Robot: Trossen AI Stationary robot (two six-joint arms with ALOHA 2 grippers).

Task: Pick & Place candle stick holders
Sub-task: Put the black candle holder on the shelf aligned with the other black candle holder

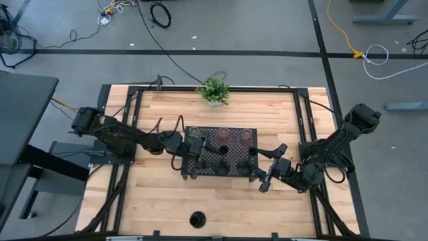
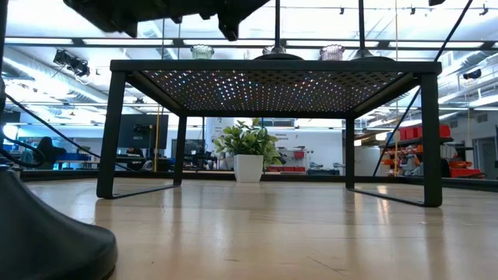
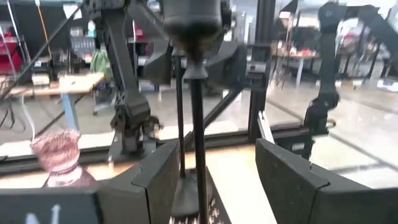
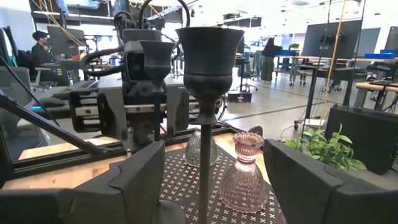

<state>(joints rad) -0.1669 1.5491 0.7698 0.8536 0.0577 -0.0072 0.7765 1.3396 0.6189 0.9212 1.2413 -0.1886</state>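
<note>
Tall holder (image 4: 208, 93) between right pincer (image 4: 214, 180) (open)

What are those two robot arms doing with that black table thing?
Two robot arms are working at a black perforated tray on legs that holds candle stick holders. The left gripper has its fingers open around the thin stem of a tall black holder. The right gripper is open around another tall black holder. A pink glass holder and a greenish one stand on the tray. One tall black holder sits alone on the table.
</note>
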